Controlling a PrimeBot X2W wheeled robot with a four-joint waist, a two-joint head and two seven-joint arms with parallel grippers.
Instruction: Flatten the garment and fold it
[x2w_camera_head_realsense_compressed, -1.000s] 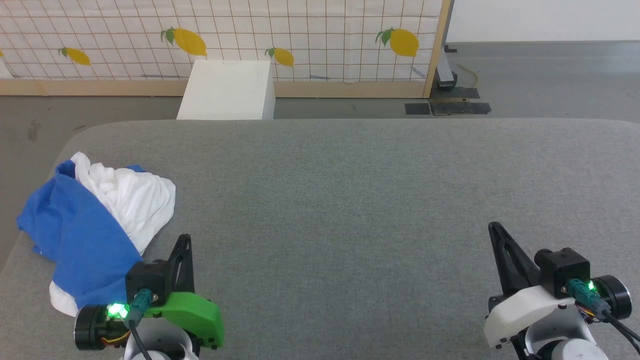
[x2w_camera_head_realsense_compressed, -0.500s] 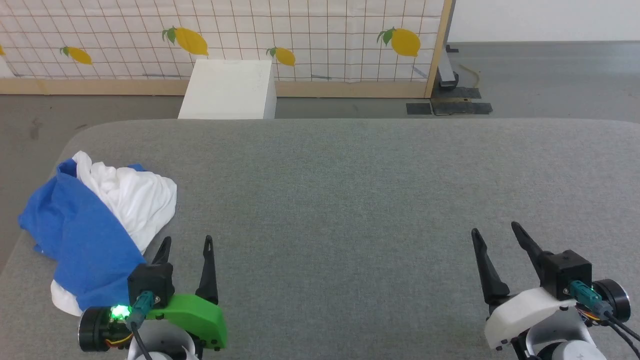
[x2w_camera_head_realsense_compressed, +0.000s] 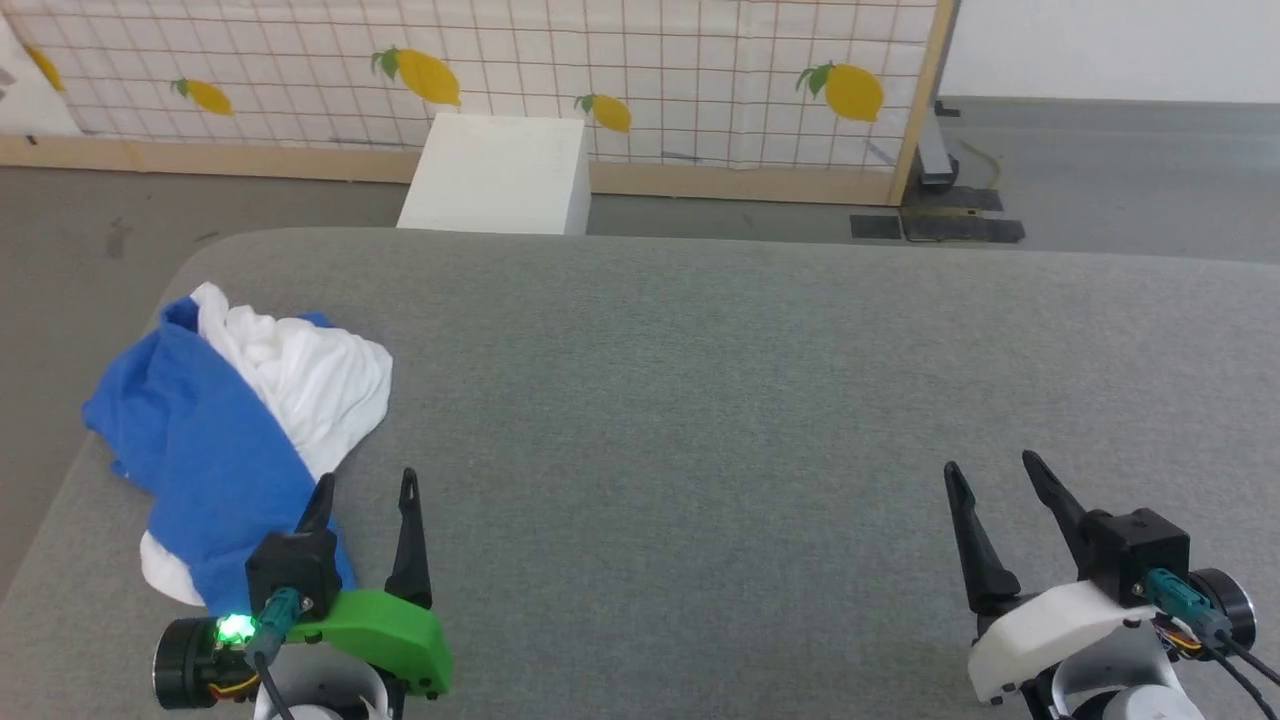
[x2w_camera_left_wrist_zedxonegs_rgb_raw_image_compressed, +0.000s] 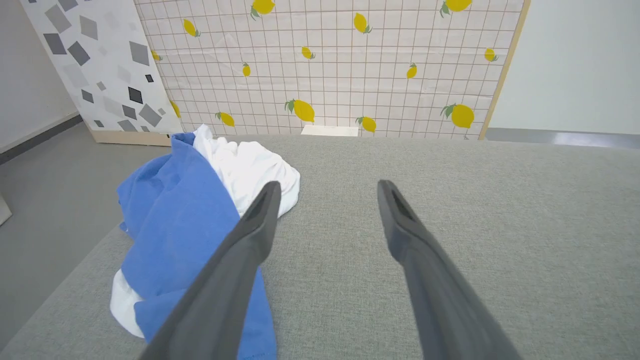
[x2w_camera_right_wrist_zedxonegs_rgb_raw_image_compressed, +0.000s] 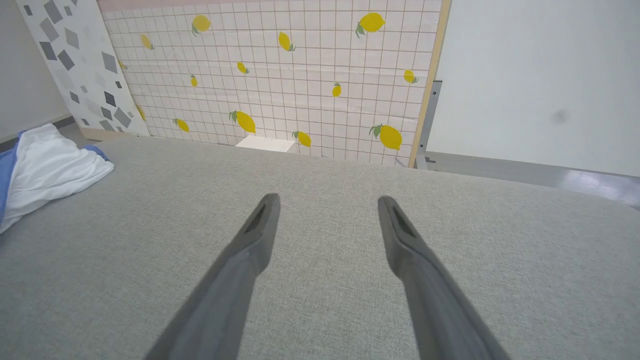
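Though bunched, garment (x2w_camera_head_realsense_compressed: 225, 450) runs near-to-far — blue leftward.

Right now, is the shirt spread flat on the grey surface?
No, the shirt lies crumpled in a blue and white heap near the left edge of the grey surface.

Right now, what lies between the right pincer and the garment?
In the head view, bare grey surface, then the open left pincer close beside the garment.

No readable text, labels, brands or numbers anywhere; garment (x2w_camera_head_realsense_compressed: 240, 420) is crumpled, no print on it can be read.
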